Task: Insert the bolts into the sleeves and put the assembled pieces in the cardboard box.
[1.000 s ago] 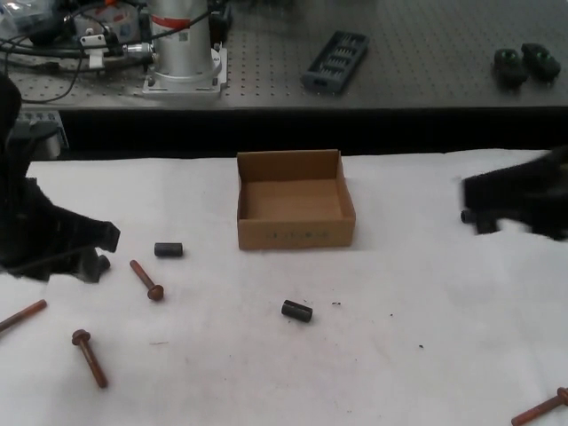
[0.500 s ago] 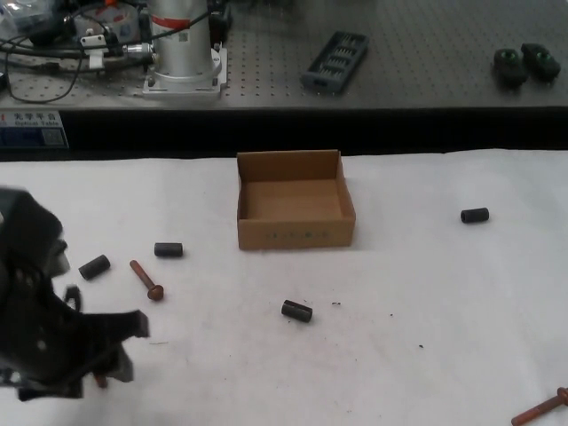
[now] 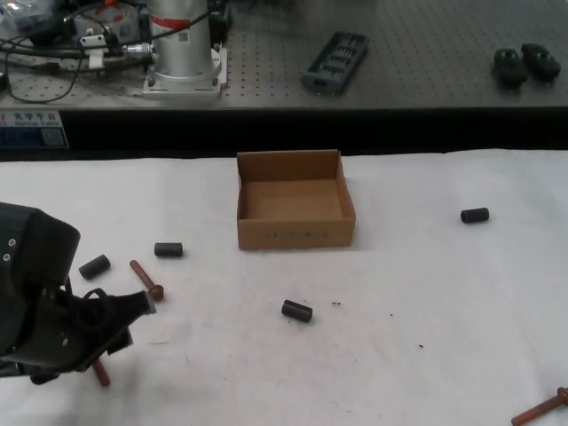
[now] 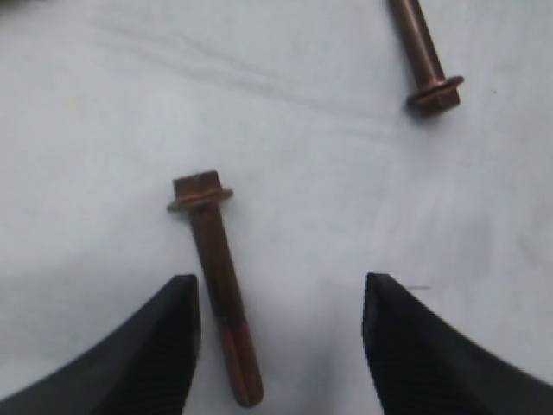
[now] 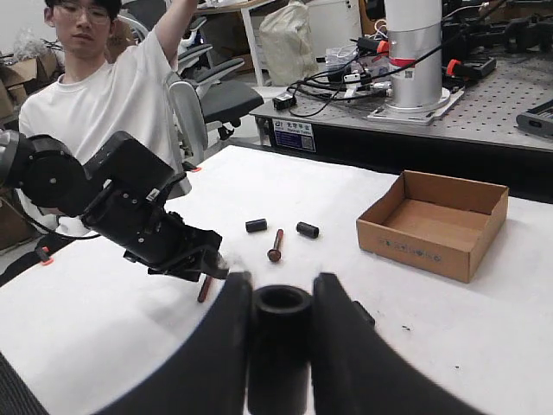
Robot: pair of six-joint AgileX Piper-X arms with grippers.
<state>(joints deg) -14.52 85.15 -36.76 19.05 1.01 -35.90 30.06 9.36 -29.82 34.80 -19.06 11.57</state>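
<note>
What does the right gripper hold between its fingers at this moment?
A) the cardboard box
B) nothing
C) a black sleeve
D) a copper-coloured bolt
C: the right wrist view shows the right gripper shut on a black sleeve, one finger on each side of it.

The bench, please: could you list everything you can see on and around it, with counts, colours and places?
Cardboard box: one, brown, open and empty, mid-bench.
Sleeves: five, black; two left of the box, one in front, one far right, one in the right pincer.
Bolts: four, copper-brown; three at the left, one at the near right edge.
White sheet: one, covering the bench.
Grey table: one, behind; carries a silver post and a black rack.
Left pincer: open, straddling one left bolt.
Right pincer: shut on a sleeve.
</note>
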